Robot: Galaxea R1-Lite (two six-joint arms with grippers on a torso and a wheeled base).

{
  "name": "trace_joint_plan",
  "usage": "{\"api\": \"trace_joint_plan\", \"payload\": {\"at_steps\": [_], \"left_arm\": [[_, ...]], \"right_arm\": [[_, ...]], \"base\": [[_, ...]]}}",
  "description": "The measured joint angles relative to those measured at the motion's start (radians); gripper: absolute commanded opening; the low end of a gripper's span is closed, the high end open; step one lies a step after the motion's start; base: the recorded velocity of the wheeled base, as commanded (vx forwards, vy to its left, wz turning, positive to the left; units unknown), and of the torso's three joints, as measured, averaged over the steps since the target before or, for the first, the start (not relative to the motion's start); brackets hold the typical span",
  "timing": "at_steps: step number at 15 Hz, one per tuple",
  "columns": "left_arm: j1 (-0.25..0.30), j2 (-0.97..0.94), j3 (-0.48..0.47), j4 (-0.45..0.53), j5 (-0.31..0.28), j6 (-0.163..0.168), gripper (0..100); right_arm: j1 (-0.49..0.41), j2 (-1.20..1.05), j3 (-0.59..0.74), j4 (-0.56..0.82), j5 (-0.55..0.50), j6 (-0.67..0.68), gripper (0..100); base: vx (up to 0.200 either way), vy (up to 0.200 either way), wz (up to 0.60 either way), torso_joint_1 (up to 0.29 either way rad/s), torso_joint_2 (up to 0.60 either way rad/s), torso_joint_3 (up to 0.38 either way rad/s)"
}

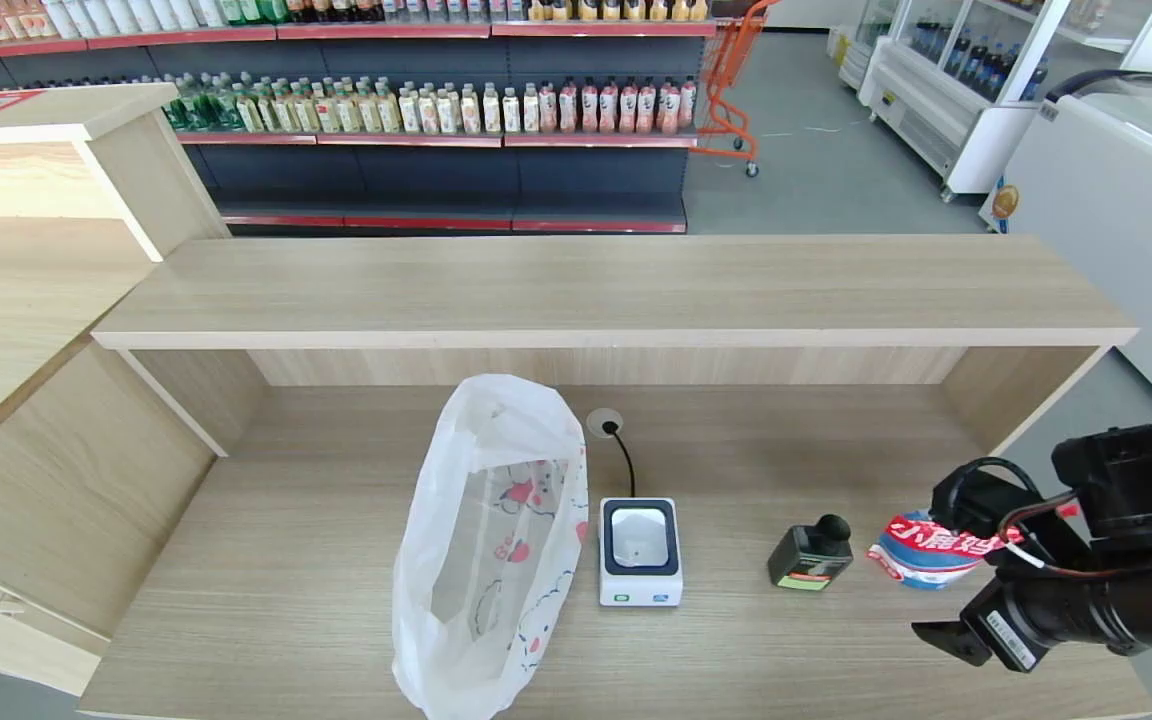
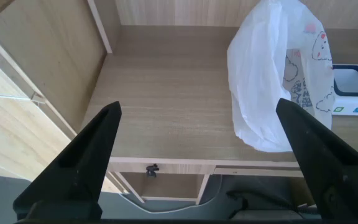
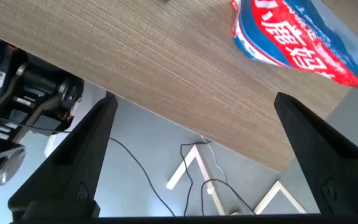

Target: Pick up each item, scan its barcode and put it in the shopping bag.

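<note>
Right gripper (image 3: 194,102) hangs off the near edge of the tabletop (image 3: 166,56), jaws spread wide with nothing between them. The blue-and-red snack packet (image 3: 303,37) lies ahead of them on the wood, past the tip of one jaw rather than centred in the gap. Farther from those jaws stand a dark bottle (image 1: 811,557), then the scanner (image 1: 640,550), then the shopping bag (image 1: 491,540) just beside it. Left gripper (image 2: 199,107) is likewise open and empty, with the bag ahead, off toward one jaw tip. I judge this to be the approach to a first pick. Next, the right jaws need to line up with the bottle, descend and close, then show its barcode to the scanner.
</note>
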Motion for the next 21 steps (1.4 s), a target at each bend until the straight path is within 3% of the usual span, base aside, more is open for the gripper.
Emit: {"api": "trace_joint_plan", "payload": {"at_steps": [8, 12, 21], "left_arm": [[0.000, 0.000, 0.000, 0.000, 0.000, 0.000, 100], [0.000, 0.000, 0.000, 0.000, 0.000, 0.000, 100], [0.000, 0.000, 0.000, 0.000, 0.000, 0.000, 100]], "right_arm": [[0.012, 0.298, -0.013, -0.318, 0.089, -0.099, 100], [0.054, 0.402, -0.065, -0.403, 0.151, -0.099, 100], [0.103, 0.550, -0.132, -0.541, 0.154, -0.091, 100]], "base": [[0.000, 0.000, 0.00, 0.000, 0.00, 0.000], [0.000, 0.000, 0.00, 0.000, 0.00, 0.000], [0.000, 0.000, 0.00, 0.000, 0.00, 0.000]]}}
